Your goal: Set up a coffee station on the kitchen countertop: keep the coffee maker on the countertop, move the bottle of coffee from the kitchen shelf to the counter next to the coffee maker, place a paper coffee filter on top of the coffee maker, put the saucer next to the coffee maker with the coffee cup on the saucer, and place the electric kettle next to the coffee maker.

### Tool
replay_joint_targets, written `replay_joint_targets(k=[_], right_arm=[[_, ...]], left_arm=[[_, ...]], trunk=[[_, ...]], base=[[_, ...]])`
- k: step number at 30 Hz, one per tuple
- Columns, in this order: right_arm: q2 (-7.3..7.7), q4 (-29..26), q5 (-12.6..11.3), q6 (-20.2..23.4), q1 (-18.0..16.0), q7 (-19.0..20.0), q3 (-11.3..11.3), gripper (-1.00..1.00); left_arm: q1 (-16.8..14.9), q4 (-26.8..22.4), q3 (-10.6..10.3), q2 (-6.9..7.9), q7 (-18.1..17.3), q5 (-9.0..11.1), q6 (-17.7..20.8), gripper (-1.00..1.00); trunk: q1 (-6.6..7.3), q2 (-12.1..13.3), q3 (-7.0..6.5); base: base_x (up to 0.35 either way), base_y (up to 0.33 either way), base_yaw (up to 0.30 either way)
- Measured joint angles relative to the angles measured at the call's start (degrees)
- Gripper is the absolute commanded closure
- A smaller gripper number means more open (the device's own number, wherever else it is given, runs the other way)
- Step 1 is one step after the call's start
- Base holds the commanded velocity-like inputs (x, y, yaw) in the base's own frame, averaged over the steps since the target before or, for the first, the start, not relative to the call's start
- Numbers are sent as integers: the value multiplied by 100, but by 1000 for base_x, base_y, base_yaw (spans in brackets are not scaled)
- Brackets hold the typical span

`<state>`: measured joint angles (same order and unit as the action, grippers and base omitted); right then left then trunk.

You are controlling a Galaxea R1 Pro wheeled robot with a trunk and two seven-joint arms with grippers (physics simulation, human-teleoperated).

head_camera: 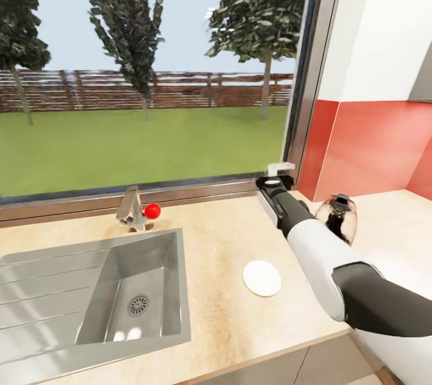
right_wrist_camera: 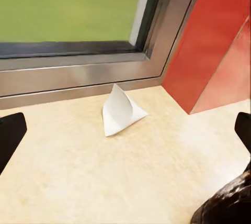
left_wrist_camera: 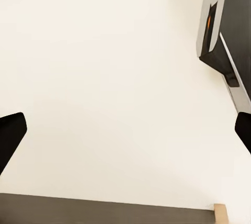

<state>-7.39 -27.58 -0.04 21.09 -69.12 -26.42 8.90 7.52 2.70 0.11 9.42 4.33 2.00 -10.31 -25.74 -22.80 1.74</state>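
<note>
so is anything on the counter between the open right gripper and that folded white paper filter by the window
No. In the right wrist view only bare beige countertop lies between the right gripper and the white paper filter.

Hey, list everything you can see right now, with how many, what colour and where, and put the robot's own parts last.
Pale beige wood-look countertop: one, running under the window.
Inset grey steel sink: one, in the countertop's left part.
Grey tap with a red knob: one, behind the sink.
Small flat round white saucer: one, on the countertop right of the sink.
Clear glass electric kettle with black lid: one, on the countertop right of the arm.
White folded paper coffee filter: one, on the countertop by the window corner.
Red wall panel: at right, white wall above.
Window: one, showing lawn, trees, fence.
Right pincer: black, open, near the window corner.
Left pincer: black, open, facing a cream surface.
</note>
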Motion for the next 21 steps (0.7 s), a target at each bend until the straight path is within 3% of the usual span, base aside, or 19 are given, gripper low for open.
replay_joint_targets(k=[4, 15, 21], right_arm=[[124, 183, -22, -13, 12, 14, 2, -100], [123, 298, -30, -16, 17, 10, 2, -100], [113, 302, -34, -15, 17, 8, 1, -100]], left_arm=[[0, 0, 0, -1, 0, 0, 1, -100], [17, -2, -1, 1, -3, 0, 1, -100], [18, -8, -1, -1, -13, 0, 1, -100]], trunk=[[2, 0, 0], [0, 0, 0], [0, 0, 0]], base=[[158, 0, 0], [29, 0, 2], [0, 0, 183]])
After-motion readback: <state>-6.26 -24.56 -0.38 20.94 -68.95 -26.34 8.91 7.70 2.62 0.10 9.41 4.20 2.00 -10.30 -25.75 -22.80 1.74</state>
